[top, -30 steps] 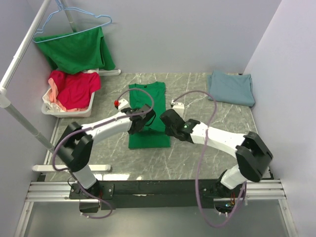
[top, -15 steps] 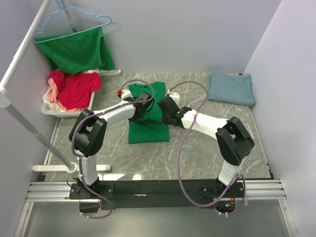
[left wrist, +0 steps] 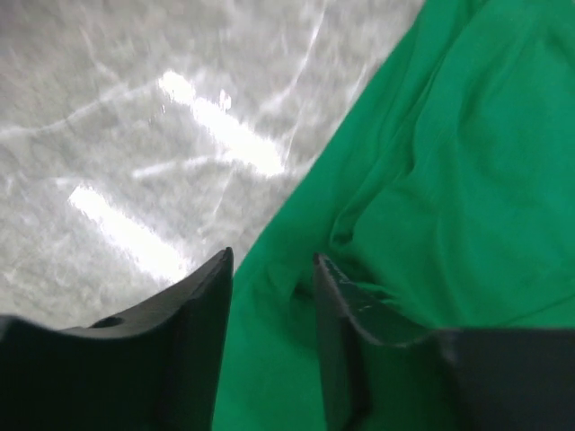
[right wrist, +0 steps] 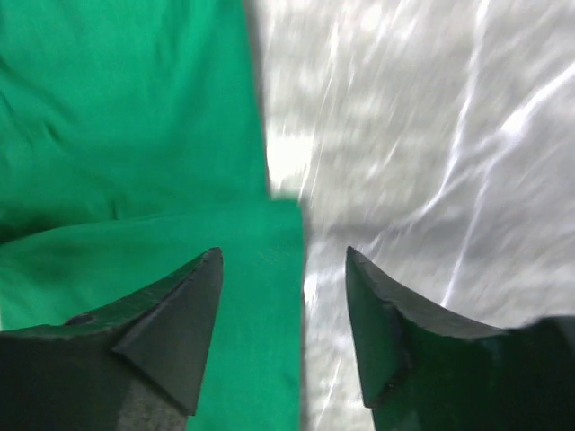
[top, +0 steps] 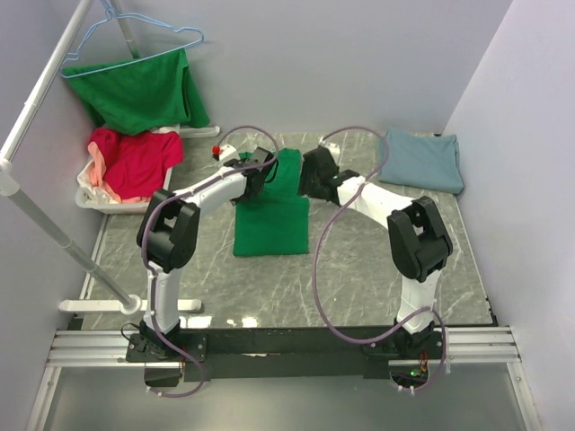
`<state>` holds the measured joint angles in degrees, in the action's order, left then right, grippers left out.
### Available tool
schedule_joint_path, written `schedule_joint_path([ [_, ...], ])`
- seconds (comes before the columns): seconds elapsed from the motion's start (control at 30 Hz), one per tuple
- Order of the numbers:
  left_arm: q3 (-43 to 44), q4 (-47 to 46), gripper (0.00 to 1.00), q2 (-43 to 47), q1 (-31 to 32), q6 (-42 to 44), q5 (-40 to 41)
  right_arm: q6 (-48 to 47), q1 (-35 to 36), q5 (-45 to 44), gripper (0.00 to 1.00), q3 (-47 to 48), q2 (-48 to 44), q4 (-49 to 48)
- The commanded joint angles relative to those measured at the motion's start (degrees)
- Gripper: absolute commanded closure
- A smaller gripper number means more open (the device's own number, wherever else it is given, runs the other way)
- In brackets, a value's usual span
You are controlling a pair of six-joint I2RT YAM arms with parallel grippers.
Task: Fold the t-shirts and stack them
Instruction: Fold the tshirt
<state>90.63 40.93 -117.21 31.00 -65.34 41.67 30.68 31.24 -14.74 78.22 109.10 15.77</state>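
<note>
The step in hand looks like taking the far end of the green tee (top: pixel 269 229), which lies part-folded mid-table (top: pixel 359 260), to fold it toward the near hem.

The left gripper (top: pixel 260 172) sits at the tee's left edge. In its wrist view its fingers (left wrist: pixel 193 341) are apart and straddle the cloth's border, one over bare marble and one over rumpled green. It should drop straight down, so that the outer finger slides under the edge and catches every layer before it closes.

The right gripper (top: pixel 312 178) is at the right edge, its fingers (right wrist: pixel 171 332) also apart, with the tee's stepped edge running between them. It needs the same low pinch on all the layers.

The two should then lift together at one height and carry the end over evenly. A lag on either side would probably skew the crease. The wrinkles by the left fingers would be best pulled taut first.

Well to the right lies the folded blue tee (top: pixel 420 160), probably the base of the stack.

A second ago both grippers were over the middle of the tee, with the arms stretched low across the table. Now they have travelled toward its far end and the elbows are drawn in. The tee has kept roughly its place.
</note>
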Motion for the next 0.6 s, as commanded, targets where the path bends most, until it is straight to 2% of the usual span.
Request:
schedule_joint_path([
  [0.0, 4.4, 2.5, 0.49, 0.6, -0.3, -0.3, 4.4, -2.6, -3.2, -0.4, 0.34, 7.3, 0.3, -0.7],
  [0.13, 3.1, 2.8, 0.47, 2.2, -0.2, 1.0, 3.6, -2.6, -3.6, -0.6, 0.34, 5.8, -1.6, 0.9],
  [0.23, -3.9, -1.2, 0.47, 7.0, -0.2, 3.7, -0.6, -1.2, -3.5, 2.0, 0.34, -3.2, -7.2, -1.4],
  [0.37, -20.5, -9.3, 0.48, 18.6, -0.2, 7.0, -8.9, 0.3, -3.3, 4.9, 0.35, -17.1, -16.6, -4.2],
  [0.57, -34.3, -17.3, 0.48, 29.8, -0.2, 11.6, -22.8, 1.3, -2.8, 10.6, 0.36, -26.7, -25.8, -6.4],
])
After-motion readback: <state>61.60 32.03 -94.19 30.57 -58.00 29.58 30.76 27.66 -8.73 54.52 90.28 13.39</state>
